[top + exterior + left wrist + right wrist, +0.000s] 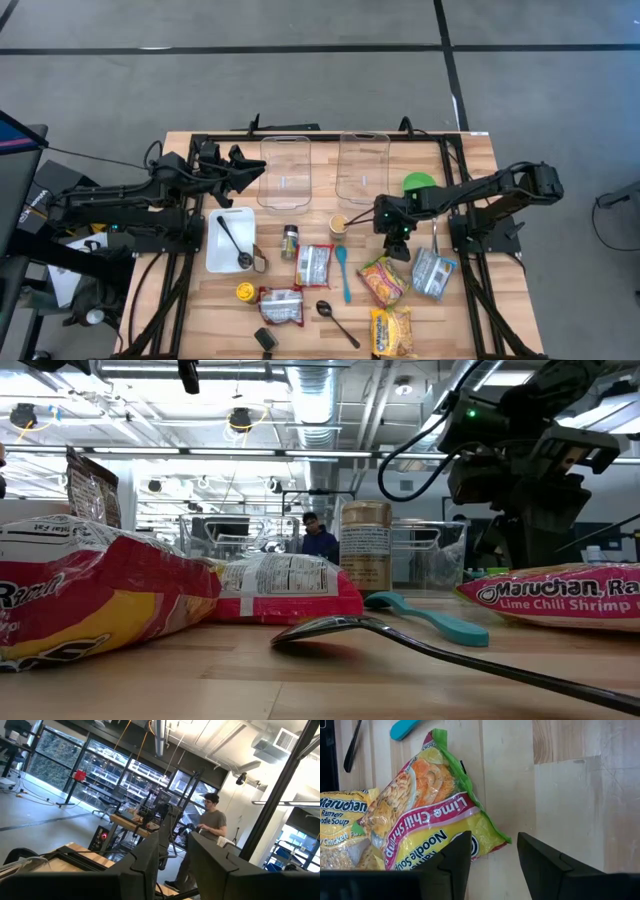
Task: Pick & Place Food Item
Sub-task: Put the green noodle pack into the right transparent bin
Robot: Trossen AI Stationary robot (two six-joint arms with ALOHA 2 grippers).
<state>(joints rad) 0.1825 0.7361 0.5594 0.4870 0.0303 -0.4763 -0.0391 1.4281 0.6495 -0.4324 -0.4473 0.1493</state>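
Observation:
A lime chili shrimp ramen packet [383, 281] lies flat on the wooden table right of centre; it also shows in the right wrist view [430, 820] and the low view [560, 595]. My right gripper [397, 243] points down just beyond the packet's far end, open and empty. In its wrist view the gripper [492, 855] has one finger over the packet's corner and the other over bare wood. My left gripper [255, 167] hovers, open and empty, by the left clear container [285, 170]; its wrist view [172, 865] looks out into the room.
A second clear container [362, 165] and a green lid [420, 183] are at the back. A small cup [339, 224], spice jar [290, 240], teal spoon [343, 272], silver packet [433, 272], chicken ramen [392, 332], red packets [314, 265] and white tray [230, 240] lie around. A person [210, 835] stands beyond the table.

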